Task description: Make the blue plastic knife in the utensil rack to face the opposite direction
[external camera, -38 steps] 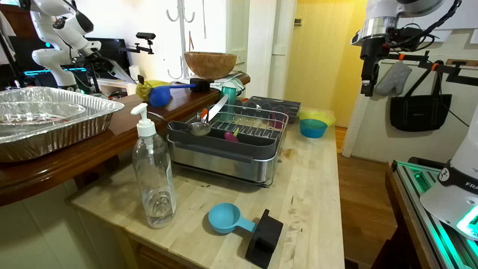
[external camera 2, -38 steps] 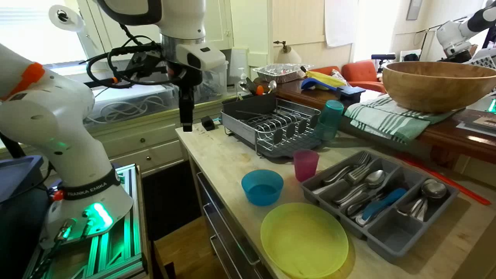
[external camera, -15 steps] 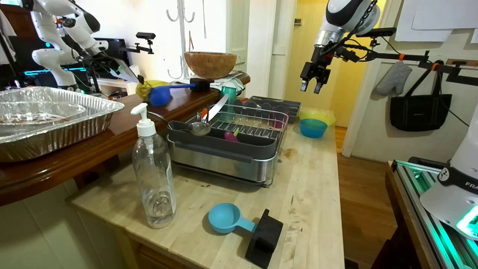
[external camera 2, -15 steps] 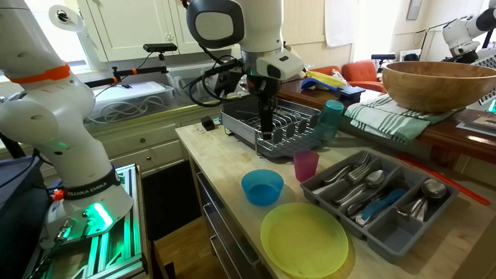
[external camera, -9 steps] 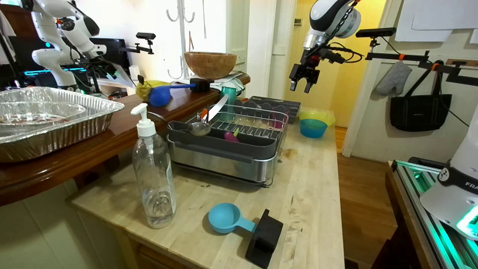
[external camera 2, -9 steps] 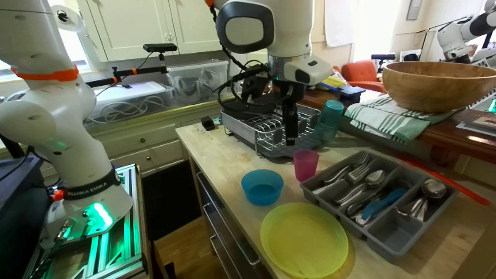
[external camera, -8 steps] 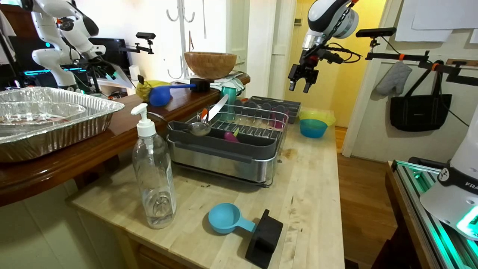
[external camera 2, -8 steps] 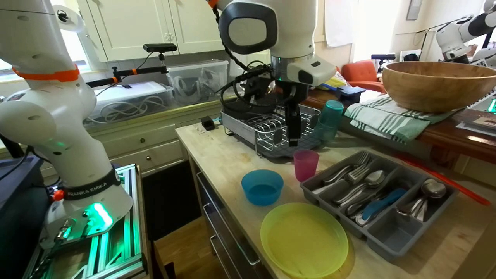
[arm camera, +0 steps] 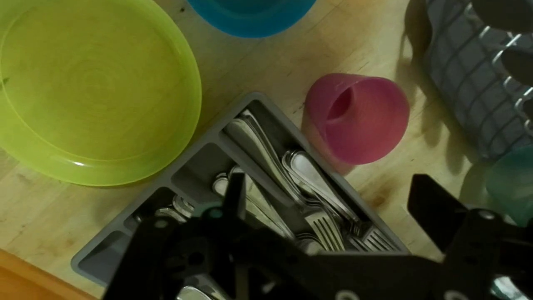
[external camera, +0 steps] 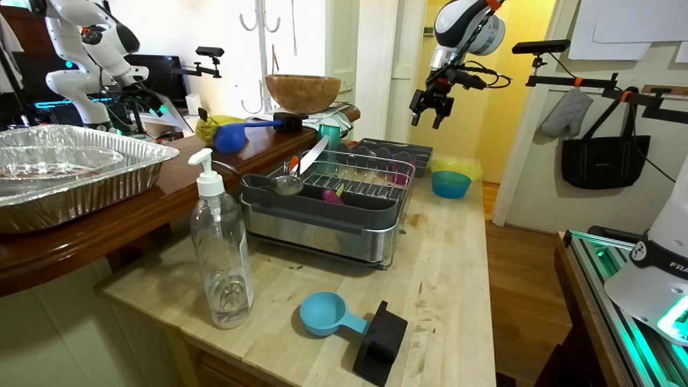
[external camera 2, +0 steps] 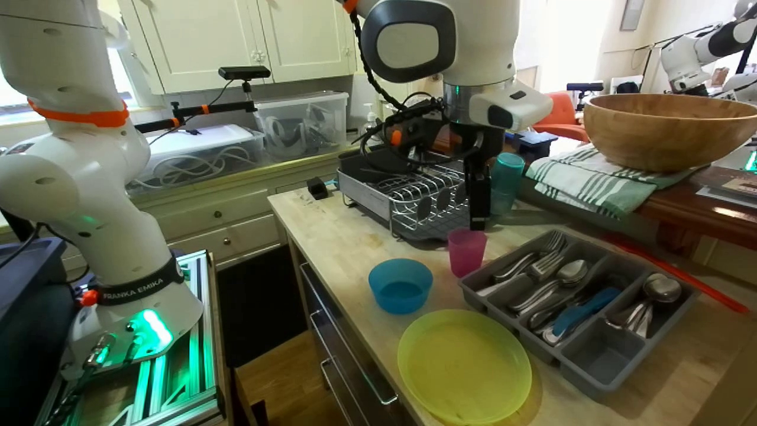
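Up over the bench, the hand hovers with its fingers spread wide. Below and off to one side of it, the blue knife lies in the grey tray (can't tell which way it points). Wire rack is lower than the hand too.

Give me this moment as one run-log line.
black two-fingered claw: open, empty, above pale wooden counter | likely target: long blue plastic utensil | location: inside grey rectangular plastic cutlery tray | contact: none

The rack is grey and silver, the white towel striped green.
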